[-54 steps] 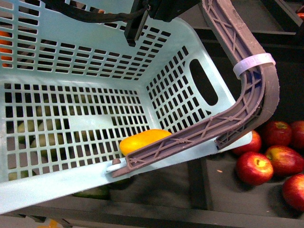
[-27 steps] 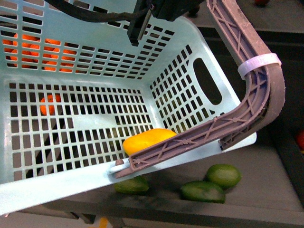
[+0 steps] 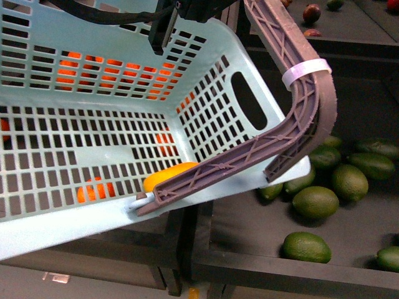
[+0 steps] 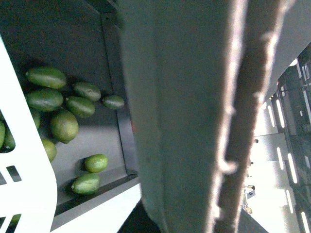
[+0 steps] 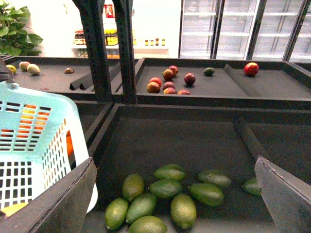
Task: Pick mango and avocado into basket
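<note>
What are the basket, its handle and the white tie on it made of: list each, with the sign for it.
Basket: likely moulded plastic, light turquoise, smooth and slightly glossy; the sign is its even slots and rounded rim.
Handle: probably a harder plastic, brown-grey and matte; it has moulded ribs and cross-bracing.
White tie: seems to be a thin, flexible plastic strap, slightly shiny, bent tightly round the handle.

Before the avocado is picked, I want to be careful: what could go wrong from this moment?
1. The dark green oval avocados lie touching in a cluster, so the open right pincer may push neighbours or catch two.
2. The light turquoise slotted plastic basket looks tilted; the smooth yellow mango lying against its low near wall might slide about if the basket moves.
</note>
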Robot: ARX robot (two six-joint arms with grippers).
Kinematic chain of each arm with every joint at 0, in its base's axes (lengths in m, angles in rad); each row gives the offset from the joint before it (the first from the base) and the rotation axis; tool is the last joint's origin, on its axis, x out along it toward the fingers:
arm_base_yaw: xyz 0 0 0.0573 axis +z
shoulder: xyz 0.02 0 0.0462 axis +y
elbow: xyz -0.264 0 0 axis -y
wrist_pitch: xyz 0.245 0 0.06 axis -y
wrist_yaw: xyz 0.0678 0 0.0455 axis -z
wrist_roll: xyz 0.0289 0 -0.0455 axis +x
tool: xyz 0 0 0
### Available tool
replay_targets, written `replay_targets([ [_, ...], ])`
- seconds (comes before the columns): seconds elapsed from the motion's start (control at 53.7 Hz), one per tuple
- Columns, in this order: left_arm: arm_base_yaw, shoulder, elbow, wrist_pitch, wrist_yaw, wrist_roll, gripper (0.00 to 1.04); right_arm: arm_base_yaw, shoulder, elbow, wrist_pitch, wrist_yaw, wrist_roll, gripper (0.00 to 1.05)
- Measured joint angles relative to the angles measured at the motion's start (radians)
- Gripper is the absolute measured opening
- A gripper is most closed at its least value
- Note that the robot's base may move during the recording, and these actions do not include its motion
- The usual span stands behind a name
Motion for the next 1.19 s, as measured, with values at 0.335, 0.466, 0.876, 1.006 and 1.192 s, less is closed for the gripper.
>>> replay_targets([
  [0.335, -0.021, 0.000, 0.000, 0.000, 0.026, -0.004, 0.08, -0.053, 0.726, 0.153, 0.500, 0.348, 0.117, 0.97],
  [0.466, -0.024, 0.000, 0.000, 0.000, 0.031, -0.015, 0.08, -0.121, 1.236, 0.361, 0.609, 0.182, 0.062, 0.97],
  [0.876, -0.021, 0.000, 0.000, 0.000, 0.029, -0.007, 0.08, -0.151, 2.090, 0.689, 0.605, -0.307, -0.443, 0.97],
  [1.006, -0.020, 0.000, 0.000, 0.000, 0.026, -0.006, 0.08, -0.119, 2.205, 0.737, 0.601, -0.379, -0.508, 0.97],
  [1.192, -0.020, 0.000, 0.000, 0.000, 0.025, -0.006, 0.08, -0.094, 2.352, 0.794, 0.596, -0.409, -0.618, 0.97],
])
